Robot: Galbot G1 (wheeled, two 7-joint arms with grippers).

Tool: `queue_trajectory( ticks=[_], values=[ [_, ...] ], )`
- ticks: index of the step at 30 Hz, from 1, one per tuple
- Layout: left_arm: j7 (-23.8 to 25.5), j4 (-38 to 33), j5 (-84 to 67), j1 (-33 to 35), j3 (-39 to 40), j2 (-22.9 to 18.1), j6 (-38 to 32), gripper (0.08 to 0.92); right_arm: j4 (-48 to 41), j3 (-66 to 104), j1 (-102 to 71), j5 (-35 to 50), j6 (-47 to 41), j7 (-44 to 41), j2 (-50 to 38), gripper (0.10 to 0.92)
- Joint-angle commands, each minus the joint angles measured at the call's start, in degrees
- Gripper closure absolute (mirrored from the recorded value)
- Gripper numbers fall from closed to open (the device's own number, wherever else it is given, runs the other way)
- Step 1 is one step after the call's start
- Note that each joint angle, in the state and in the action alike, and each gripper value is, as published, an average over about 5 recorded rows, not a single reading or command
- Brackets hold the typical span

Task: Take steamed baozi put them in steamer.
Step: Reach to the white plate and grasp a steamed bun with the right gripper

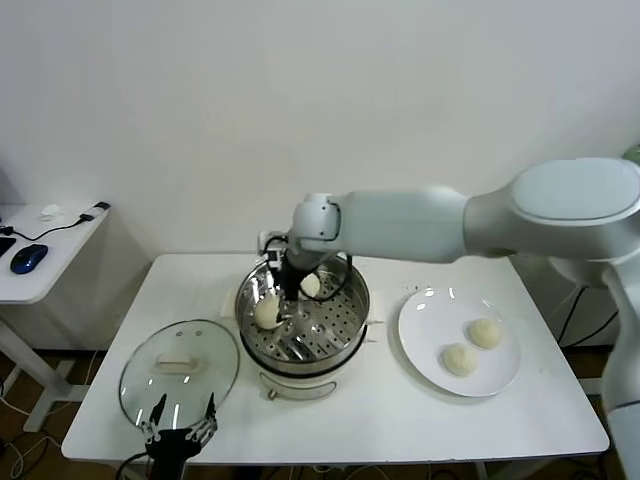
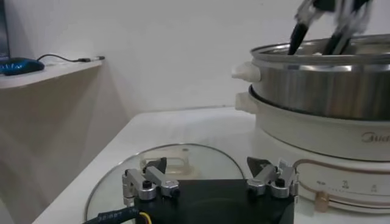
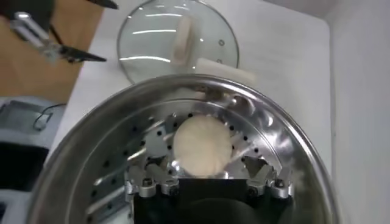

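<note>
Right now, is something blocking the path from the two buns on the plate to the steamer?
Nothing visible blocks it. The two buns lie on the white plate, bare table separates it from the open steamer, and the glass lid lies on the other side.

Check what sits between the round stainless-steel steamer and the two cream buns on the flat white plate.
Only bare white tabletop and plate rim separate the steamer from the two plated buns; head view shows it.

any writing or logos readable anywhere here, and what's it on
"Mid": start of a brand mark cut off by the picture's edge, on the white base of the steamer.
Small markings beside the steamer's knob: too small to read.
Nothing readable on the glass lid or plate.
</note>
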Motion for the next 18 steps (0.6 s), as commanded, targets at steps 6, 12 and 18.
queue_trajectory(
  ticks=[6,12,18],
  values=[
    [0.06,0.05,0.03,-0.06,0.27,0.05,0.15,0.177,16.50,-23.06,22.14,-13.71,14.26,-18.00,-33.92,0.202],
    [0.14,0.06,0.04,-0.35,0.38,0.00,0.40,0.177,17.56,-23.33,13.28,-26.70,11.88,-14.11,-42.50,0.203],
    [0.20,0.02,-0.10,-0.16,-0.07,0.23,0.46,0.177,14.92,-14.79,1.47,-31.08,7.17,-9.27,-44.22,0.203]
  ],
)
